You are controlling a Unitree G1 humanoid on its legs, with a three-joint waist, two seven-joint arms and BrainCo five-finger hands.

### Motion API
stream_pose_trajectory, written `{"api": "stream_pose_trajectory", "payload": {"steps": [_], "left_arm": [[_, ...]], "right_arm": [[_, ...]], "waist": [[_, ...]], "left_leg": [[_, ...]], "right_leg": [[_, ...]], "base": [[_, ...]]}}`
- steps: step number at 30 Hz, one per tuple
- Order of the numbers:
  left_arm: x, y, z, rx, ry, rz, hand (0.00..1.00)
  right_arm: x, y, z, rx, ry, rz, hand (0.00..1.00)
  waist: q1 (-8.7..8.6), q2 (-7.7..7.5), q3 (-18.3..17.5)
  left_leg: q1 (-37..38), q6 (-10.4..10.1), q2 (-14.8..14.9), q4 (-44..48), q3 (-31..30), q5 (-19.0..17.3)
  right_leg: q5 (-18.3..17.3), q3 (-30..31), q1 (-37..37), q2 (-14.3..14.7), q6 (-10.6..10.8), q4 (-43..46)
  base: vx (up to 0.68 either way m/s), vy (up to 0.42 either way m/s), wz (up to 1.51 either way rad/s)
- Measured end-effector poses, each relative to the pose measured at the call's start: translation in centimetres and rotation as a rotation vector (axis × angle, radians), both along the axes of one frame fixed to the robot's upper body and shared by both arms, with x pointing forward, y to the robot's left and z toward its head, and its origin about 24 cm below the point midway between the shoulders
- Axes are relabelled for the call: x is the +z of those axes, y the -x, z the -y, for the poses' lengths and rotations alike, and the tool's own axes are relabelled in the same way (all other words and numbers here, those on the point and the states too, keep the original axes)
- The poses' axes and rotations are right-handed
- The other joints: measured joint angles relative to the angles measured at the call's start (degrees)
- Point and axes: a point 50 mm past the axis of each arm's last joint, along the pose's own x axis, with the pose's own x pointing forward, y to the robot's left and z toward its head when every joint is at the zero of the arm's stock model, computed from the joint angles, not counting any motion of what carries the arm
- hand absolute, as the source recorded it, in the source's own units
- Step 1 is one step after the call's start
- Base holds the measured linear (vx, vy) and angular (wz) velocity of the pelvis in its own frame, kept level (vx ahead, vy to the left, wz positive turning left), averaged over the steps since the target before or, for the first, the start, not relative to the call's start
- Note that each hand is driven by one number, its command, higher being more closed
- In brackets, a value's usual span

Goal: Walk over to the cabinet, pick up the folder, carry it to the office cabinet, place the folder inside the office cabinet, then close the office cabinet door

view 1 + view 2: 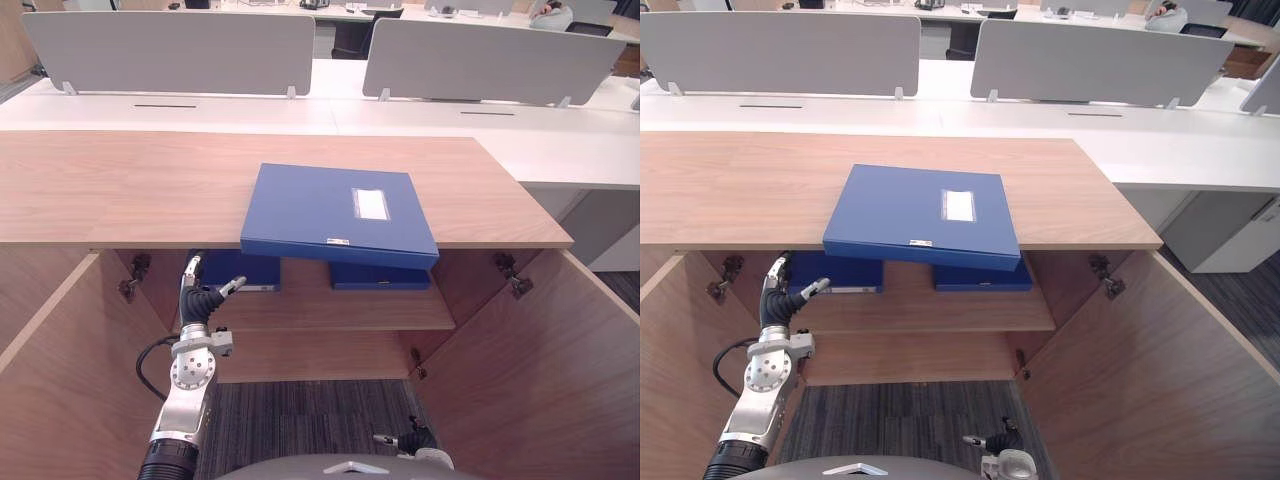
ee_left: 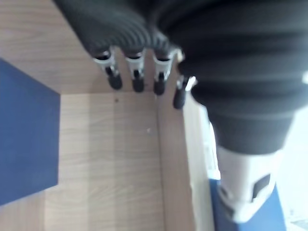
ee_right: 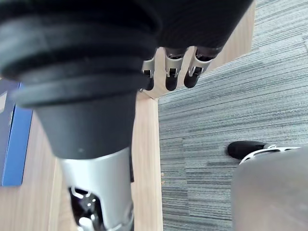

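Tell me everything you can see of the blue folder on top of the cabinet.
The blue folder is thick and rigid, with a matte, plastic-looking cover. A white label sits on its upper face, a small white tag on the spine facing the robot. It lies closed and flat on the wooden cabinet top, slightly askew, its spine seeming to jut past the front edge. Only that top touches it.

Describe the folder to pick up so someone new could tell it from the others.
Find the long wooden cabinet top. The blue folder lies flat on it, its front edge overhanging the open compartment. Unlike the two other folders on the shelf below, it sits on top and shows a white label on its cover.
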Motion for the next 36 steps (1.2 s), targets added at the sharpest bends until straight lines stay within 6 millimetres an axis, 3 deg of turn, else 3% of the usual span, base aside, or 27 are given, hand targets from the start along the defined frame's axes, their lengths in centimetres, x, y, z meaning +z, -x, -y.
{"api": "stream_pose_trajectory", "payload": {"steps": [16, 31, 36], "left_arm": [[0.0, 0.8, 0.6, -0.054, 0.040, 0.004, 0.00], [-0.6, 1.6, 1.2, -0.089, 0.091, -0.010, 0.00], [2.0, 1.3, 1.1, -0.091, 0.092, 0.112, 0.00]], "right_arm": [[-0.4, 1.1, -0.7, 0.066, 0.004, -0.040, 0.00], [-0.5, 1.9, -0.8, 0.088, 0.008, -0.064, 0.00], [-0.6, 2.0, -0.8, 0.090, 0.008, -0.065, 0.00]], "waist": [[0.31, -2.01, -0.27], [0.34, -2.04, -0.21], [0.27, -2.00, -0.20]], "left_leg": [[2.27, 0.06, 0.10, 0.00, 0.00, 0.04], [3.82, -0.15, 0.10, 0.01, 0.23, -0.28], [3.82, -0.12, 0.09, 0.01, 0.30, -0.29]], "right_leg": [[-1.59, 0.11, 1.13, -0.17, 0.21, 2.67], [-2.40, 1.18, 1.72, -0.31, 1.51, 3.65], [-2.43, 1.23, 1.72, -0.31, 1.71, 3.51]], "base": [[0.00, -0.001, 0.00], [-0.01, 0.003, -0.02], [0.01, 0.001, 0.00]]}}
